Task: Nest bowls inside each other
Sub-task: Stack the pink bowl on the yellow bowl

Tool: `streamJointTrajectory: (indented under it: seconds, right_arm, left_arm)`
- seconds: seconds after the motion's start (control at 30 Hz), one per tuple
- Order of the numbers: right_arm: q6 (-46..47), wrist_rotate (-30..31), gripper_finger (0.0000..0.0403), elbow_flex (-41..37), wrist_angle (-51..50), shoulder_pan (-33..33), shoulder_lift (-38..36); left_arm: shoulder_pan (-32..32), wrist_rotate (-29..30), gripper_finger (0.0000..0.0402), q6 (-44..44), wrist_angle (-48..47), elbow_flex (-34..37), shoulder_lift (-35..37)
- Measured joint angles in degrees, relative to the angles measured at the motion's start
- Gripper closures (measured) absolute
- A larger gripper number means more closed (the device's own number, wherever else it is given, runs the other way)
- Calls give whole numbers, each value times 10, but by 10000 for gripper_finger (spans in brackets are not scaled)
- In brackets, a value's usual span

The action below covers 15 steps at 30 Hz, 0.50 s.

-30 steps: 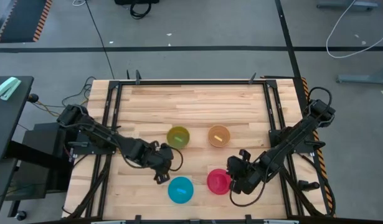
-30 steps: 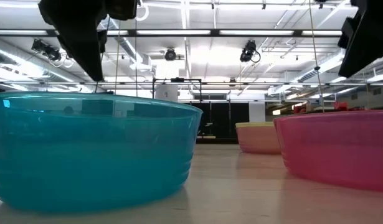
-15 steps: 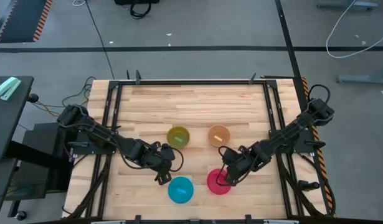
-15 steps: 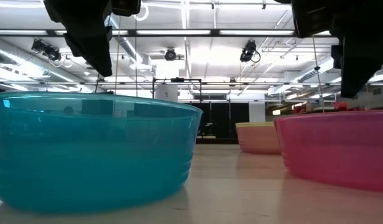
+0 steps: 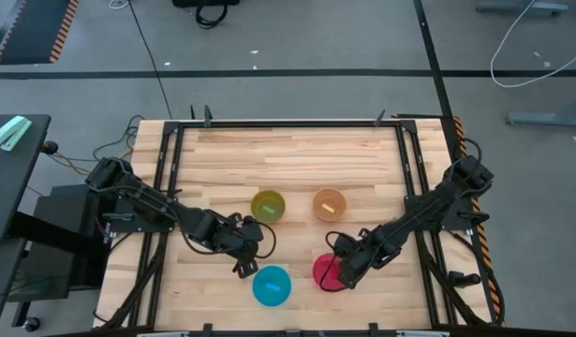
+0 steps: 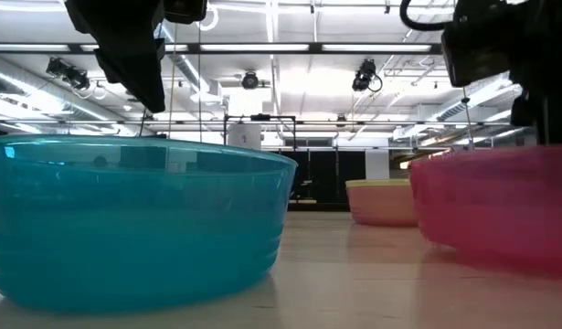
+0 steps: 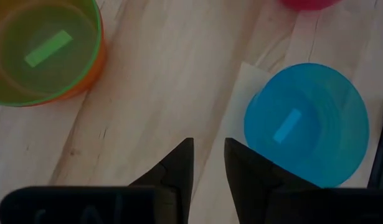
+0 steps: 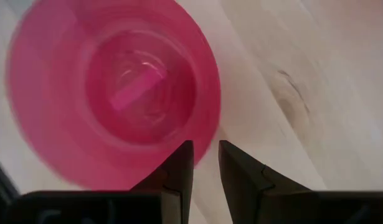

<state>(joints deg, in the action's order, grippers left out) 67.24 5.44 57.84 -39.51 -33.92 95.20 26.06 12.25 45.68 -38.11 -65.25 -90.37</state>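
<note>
Four bowl spots show on the wooden table. The pink-red bowl [image 5: 323, 270] [image 8: 116, 93] [image 6: 500, 210] is near the front, right of the blue bowl [image 5: 272, 285] [image 7: 306, 124]. Farther back, a green bowl [image 5: 268, 206] [image 7: 45, 50] sits nested in a yellow-orange one. An orange bowl [image 5: 330, 203] stands to its right. No purple bowl shows. My right gripper [image 5: 341, 273] [image 8: 205, 155] is part open at the pink-red bowl. My left gripper [image 5: 241, 269] [image 7: 208, 152] hangs part open, just left of the blue bowl, touching nothing. My right gripper straddles the pink-red bowl's rim [image 8: 211, 134] on its right side. One finger [image 8: 179, 165] is inside the bowl and the other [image 8: 241, 168] outside. The fingers come from above, pointing down. In the low view the bowl sits tilted; whether its base is off the wood I cannot tell.
Black frame rails [image 5: 166, 178] [image 5: 411, 178] run along the table's left and right sides. A pale stave of the tabletop lies under the blue bowl's edge. Bare wood [image 5: 288, 154] fills the table's far half.
My right gripper has moved from the pink-red bowl's right side toward the table's left, over the bowl, then down onto its rim. The bowl has tipped and shifted a little toward the right. The left arm has hardly moved.
</note>
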Motion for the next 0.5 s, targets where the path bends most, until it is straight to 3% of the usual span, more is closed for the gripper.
streamJointTrajectory:
  seconds: [0.5]
  right_arm:
    - [-4, -3, 324, 0, 13, 2, 34]
  left_arm:
    - [0, 7, 306, -5, -1, 0, 0]
